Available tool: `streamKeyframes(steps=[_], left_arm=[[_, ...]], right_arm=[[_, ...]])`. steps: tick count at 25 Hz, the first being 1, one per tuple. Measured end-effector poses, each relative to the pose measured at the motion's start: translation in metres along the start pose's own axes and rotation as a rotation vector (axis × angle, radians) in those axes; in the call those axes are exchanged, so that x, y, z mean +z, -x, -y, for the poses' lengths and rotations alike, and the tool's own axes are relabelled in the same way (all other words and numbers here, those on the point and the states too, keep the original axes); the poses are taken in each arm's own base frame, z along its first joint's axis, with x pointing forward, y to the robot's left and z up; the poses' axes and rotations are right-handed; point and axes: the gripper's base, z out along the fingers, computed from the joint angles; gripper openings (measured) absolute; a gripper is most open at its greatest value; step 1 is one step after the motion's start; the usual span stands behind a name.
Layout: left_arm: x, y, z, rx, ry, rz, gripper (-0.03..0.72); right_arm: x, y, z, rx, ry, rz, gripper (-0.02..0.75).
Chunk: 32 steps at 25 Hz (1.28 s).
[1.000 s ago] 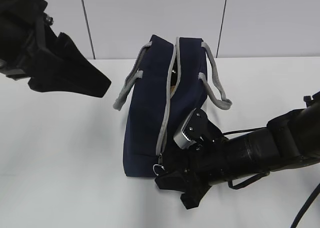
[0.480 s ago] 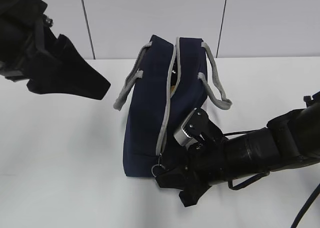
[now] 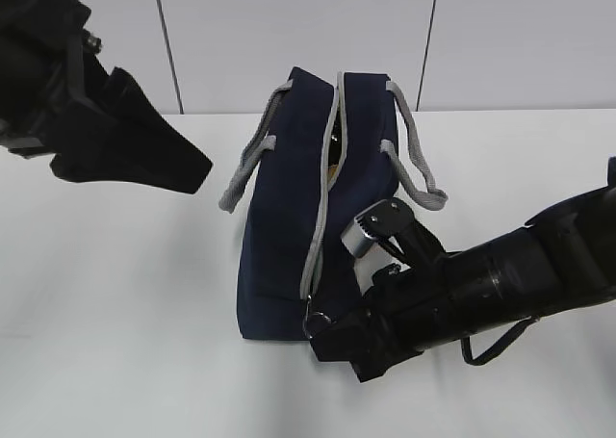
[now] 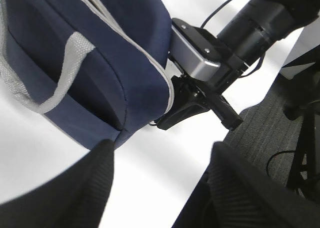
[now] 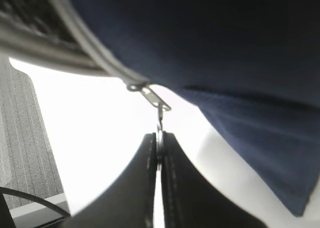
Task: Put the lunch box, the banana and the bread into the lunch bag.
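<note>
1. Farther from the exterior camera than the left arm, the right arm (image 3: 481, 289) lies low and almost level over the white table (image 3: 125, 294), reaching in from the right edge toward the middle, its silver wrist block tilted upward.
2. The right gripper (image 3: 322, 327) sits at the near bottom corner of the lunch bag (image 3: 294, 207). In the right wrist view its jaws are pressed together on the metal ring pull (image 5: 159, 125), which hangs from the slider at the end of the grey zipper strip (image 3: 322, 183).
3. The lunch bag rests on the table at the centre, its long side running away from the camera, grey webbing handles (image 3: 412, 149) drooping to either side. The zipper gapes a little near the far end, and something dark with a pale edge shows inside; what it is cannot be told.
4. Nearest the camera, the left arm (image 3: 43, 82) hangs raised at the upper left, well apart from the bag. The left gripper (image 4: 160, 188) is spread wide with nothing between its fingers.
</note>
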Motion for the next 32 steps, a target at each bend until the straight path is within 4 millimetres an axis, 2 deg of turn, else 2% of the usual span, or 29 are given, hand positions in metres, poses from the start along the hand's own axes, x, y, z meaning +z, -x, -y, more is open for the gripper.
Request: streamKeyframes(steps=[12, 18, 32], left_arm=[[0.000, 0.000, 0.000, 0.000, -0.001, -0.002, 0.414], [0.000, 0.000, 0.000, 0.000, -0.003, -0.004, 0.414], [0.000, 0.000, 0.000, 0.000, 0.001, 0.003, 0.414]], right_arm=[[-0.035, 0.022, -0.024, -0.027, -0.016, -0.008, -0.016], [-0.058, 0.049, -0.032, -0.110, -0.087, 0.073, -0.016], [-0.079, 0.104, -0.029, -0.230, -0.149, 0.127, -0.016]])
